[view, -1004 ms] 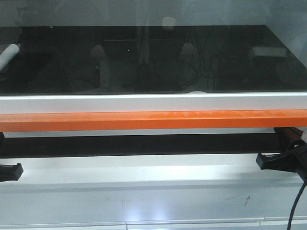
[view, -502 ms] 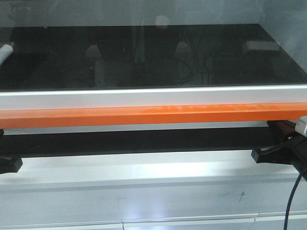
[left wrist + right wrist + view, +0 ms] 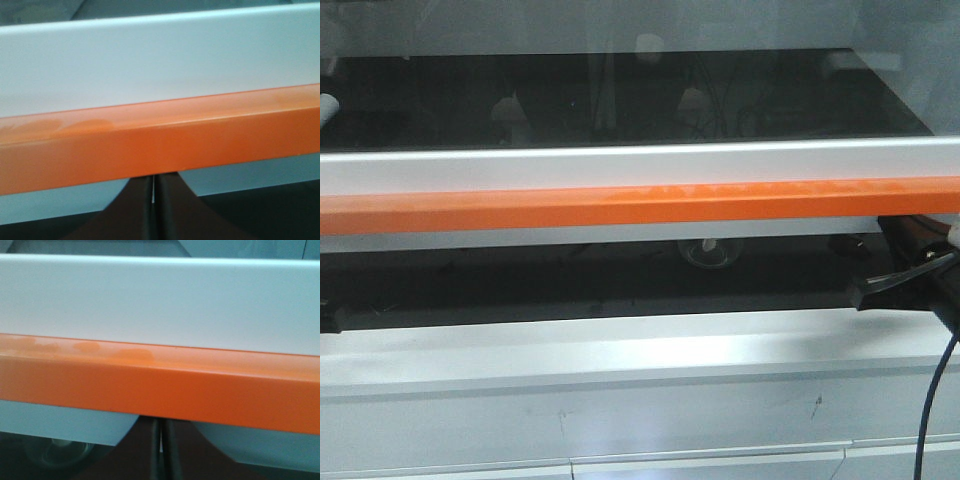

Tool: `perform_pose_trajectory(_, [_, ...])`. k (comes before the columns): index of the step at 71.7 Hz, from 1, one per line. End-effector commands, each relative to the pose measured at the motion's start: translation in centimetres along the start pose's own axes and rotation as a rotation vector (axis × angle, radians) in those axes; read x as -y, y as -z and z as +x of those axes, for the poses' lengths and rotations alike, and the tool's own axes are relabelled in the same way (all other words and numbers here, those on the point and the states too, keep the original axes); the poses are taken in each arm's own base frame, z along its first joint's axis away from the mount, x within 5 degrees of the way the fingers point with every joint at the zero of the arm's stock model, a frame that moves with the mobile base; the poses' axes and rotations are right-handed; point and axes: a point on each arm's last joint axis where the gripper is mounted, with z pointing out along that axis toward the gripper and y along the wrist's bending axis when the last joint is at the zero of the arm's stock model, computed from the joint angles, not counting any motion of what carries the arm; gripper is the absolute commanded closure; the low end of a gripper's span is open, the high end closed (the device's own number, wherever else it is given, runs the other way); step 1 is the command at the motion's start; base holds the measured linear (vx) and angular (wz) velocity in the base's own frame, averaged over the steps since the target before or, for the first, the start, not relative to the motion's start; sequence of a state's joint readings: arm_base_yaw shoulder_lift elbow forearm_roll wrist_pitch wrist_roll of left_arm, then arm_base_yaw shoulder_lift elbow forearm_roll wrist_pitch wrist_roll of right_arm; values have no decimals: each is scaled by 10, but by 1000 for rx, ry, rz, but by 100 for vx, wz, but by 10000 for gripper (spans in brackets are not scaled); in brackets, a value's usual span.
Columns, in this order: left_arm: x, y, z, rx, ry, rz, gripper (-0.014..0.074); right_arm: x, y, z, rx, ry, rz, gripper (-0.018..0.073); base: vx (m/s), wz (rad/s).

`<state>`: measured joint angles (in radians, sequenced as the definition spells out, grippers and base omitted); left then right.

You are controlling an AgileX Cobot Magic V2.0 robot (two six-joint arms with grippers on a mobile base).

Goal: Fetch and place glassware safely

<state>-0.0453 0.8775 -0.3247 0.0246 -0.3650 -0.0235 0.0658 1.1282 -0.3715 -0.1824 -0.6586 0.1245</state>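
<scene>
1. White sill (image 3: 640, 350) of the cabinet front, nearest the viewer; a dark cable (image 3: 932, 410) hangs across it at the right
2. Left gripper (image 3: 152, 187): fingers pressed together and grasping nothing, tips tucked beneath the orange bar (image 3: 160, 145). Closed fingers probably serve as a stiff prop under the bar rather than as a clamp
3. Right gripper (image 3: 161, 427): likewise closed and empty, under the same bar towards its right end. One arm near each end would hold the sash level
4. Orange bar with the white sash frame (image 3: 640, 165) above it: set partway up, leaving a low slot over the black work surface (image 3: 520, 295)
5. Glass jar (image 3: 710, 250): stands on the work surface inside the enclosure, seen through the slot right of centre, well apart from both grippers. The bar hides its top, so the lid cannot be made out
6. Glass pane (image 3: 620, 100): dark, showing reflections over the black work surface and pale walls inside. The slot looks too low for a safe reach, so the fetch is judged not yet begun
</scene>
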Motion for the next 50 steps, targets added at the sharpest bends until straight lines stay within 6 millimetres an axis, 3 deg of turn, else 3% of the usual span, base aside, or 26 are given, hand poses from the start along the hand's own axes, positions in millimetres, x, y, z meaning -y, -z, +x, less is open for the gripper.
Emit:
perform_pose_trajectory(1, [2, 13, -59, 414, -16, 14, 603, 3, -7, -55, 327, -15, 4, 560, 0, 0])
perform_pose_trajectory(23, [2, 28, -73, 389, -17, 9, 603, 2, 11, -66, 304, -9, 18, 560, 0, 0])
perform_pose_trajectory(50, [1, 51, -56, 204, 35, 6, 603, 0, 48, -65, 67, -40, 44, 560, 0, 0])
